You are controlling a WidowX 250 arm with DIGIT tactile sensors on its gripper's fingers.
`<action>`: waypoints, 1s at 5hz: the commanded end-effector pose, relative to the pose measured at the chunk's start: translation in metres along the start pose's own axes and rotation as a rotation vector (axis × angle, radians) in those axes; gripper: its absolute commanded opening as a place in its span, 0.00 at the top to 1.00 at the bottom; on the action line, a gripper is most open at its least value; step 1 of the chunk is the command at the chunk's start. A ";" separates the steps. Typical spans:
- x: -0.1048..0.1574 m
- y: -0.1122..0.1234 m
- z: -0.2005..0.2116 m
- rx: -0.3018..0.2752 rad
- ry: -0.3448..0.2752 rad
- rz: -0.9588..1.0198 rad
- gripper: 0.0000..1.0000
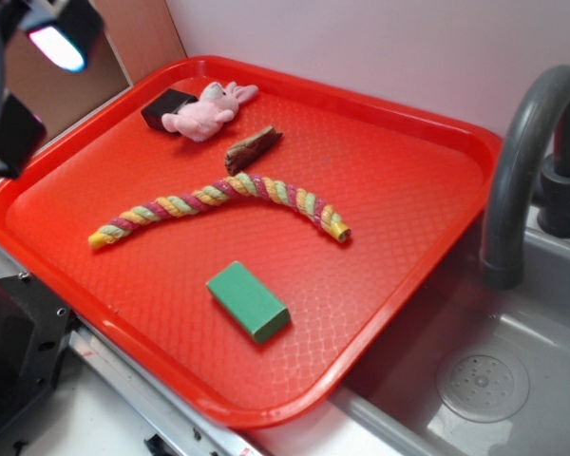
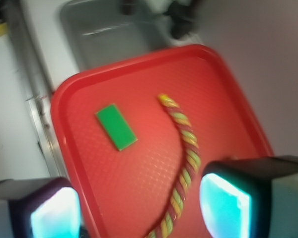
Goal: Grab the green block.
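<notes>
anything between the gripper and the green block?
Nothing visible. The gripper is open, high over the tray's left end. The green block lies flat and alone near the front rim. The twisted rope lies apart from it, toward the tray's middle.

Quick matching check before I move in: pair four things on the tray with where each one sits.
Things:
1. green block
2. rope toy
3. pink plush bunny
4. gripper

Places:
A. at the tray's far corner, against the black block
B. stretched across the middle of the red tray
C. open, held off the tray with nothing between the fingers
D. lying flat alone near the tray's front edge

Pairs: 1-D, 2-B, 3-A, 4-C
</notes>
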State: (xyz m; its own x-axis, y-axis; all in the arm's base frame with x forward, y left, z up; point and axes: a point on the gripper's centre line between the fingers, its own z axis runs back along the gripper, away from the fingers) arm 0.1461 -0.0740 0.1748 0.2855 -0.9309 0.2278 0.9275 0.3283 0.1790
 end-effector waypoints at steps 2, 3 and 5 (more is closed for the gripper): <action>0.021 0.005 -0.055 -0.115 0.041 -0.180 0.00; 0.026 0.001 -0.074 -0.146 0.056 -0.224 0.00; 0.023 -0.007 -0.115 -0.161 0.152 -0.252 0.00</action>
State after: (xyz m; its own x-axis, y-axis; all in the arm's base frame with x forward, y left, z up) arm 0.1779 -0.1135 0.0623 0.0703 -0.9971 0.0293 0.9968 0.0713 0.0355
